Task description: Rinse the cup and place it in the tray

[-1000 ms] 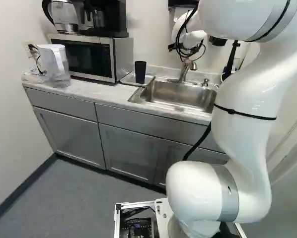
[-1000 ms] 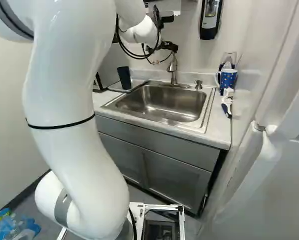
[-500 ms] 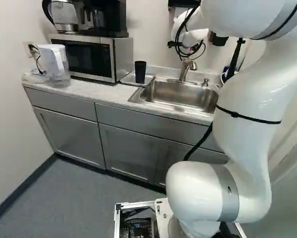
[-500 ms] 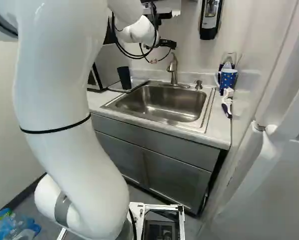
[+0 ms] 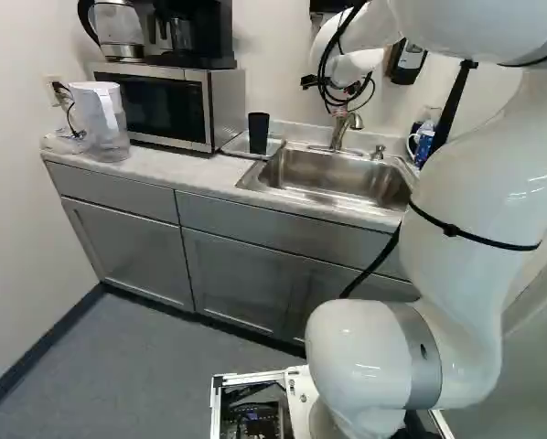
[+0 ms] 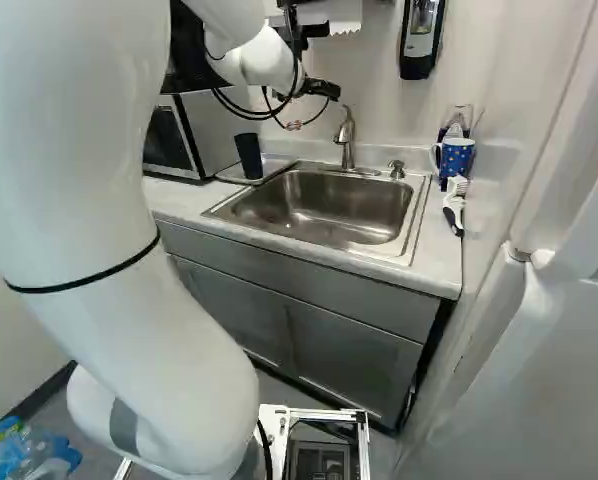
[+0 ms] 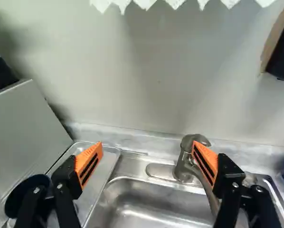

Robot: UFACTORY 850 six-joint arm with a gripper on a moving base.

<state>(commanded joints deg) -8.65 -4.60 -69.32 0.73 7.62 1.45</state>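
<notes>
High over the back of the sink, my gripper (image 6: 324,90) hangs near the faucet in the right base view. In the wrist view, the gripper (image 7: 147,161) is wide open, nothing between its orange pads, with one finger overlapping the view of the faucet (image 7: 184,159). A black cup (image 5: 258,133) stands upright on the silver tray (image 5: 235,147), left of the sink (image 5: 333,172). The wrist view shows the cup's dark round mouth (image 7: 17,195) beyond and below the other finger, partly covered by it, apart from the pads. The tray (image 7: 114,153) lies alongside the basin.
A microwave (image 5: 159,105) stands left of the tray, with a coffee maker (image 5: 193,35) on top. A water pitcher (image 5: 101,123) is farther left. Right of the sink are a blue mug (image 6: 455,160) and a brush (image 6: 454,205). A soap dispenser (image 6: 421,35) hangs above.
My gripper has shifted a little leftward above the sink, and the arm's upper links have swung, uncovering the blue mug in the left base view. The cup, tray and base have stayed put.
</notes>
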